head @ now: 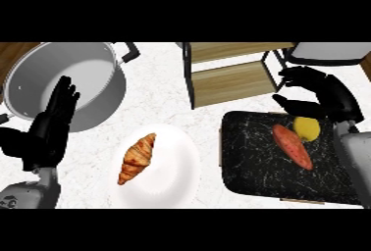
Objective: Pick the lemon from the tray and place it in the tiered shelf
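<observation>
A yellow lemon [307, 128] lies on the black marbled tray [253, 162] near its far right corner, touching a reddish sweet potato [292, 146]. My right hand [319, 90] hovers just beyond the lemon, over the tray's far right edge, with fingers spread and bent downward and nothing in them. The wooden tiered shelf [228, 81] with its dark frame stands behind the tray, left of that hand. At the left side, my left hand [51, 125] rests open with fingers up, partly over the pot.
A large steel pot [65, 83] stands at the back left. A white plate [163, 191] holding a croissant [138, 158] sits in front, between the pot and the tray. A grey object [330, 51] shows at the back right corner.
</observation>
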{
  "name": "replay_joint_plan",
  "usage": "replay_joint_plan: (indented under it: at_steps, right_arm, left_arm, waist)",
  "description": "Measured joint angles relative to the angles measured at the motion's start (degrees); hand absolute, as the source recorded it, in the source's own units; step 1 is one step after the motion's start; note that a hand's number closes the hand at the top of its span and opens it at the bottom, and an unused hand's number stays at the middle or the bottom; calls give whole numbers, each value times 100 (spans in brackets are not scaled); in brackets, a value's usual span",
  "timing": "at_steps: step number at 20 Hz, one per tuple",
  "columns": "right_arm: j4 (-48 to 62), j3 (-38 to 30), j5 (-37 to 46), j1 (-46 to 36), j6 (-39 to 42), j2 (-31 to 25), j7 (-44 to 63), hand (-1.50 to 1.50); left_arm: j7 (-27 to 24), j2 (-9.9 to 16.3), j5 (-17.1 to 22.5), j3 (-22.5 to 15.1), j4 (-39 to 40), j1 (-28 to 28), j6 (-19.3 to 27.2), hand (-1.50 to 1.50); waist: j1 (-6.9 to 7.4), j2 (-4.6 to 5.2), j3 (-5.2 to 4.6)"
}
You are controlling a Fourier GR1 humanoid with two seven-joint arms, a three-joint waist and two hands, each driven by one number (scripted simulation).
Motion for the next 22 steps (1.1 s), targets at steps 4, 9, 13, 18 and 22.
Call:
replay_joint_plan:
  at_steps: [4, 9, 13, 18, 22]
  right_arm:
    - [430, -423, -452, -436, 680, -214, -249, -150]
    - [96, -261, -642, -722, 1822, -847, 191, -150]
    - [-294, 265, -428, -997, 2622, -1349, 830, -150]
    - [-939, 1123, 275, -1437, 3192, -1704, 1608, -150]
    - [-1314, 1810, 940, -1722, 3466, -1724, 2275, -150]
  left_arm:
    - [1, -82, -78, 6, -86, 153, 47, 0]
    - [1, -89, -107, 76, -70, 180, 49, 0]
    - [-27, -103, -136, 77, -106, 240, 57, 0]
    - [-28, -131, -133, 77, -59, 187, 31, 0]
    - [-23, -149, -160, 68, -73, 196, 35, 0]
  waist:
    - [-38, -7, 1]
    - [-99, -34, -6]
    - [-103, -52, -15]
    - [-93, -56, -19]
    - [-58, -49, -16]
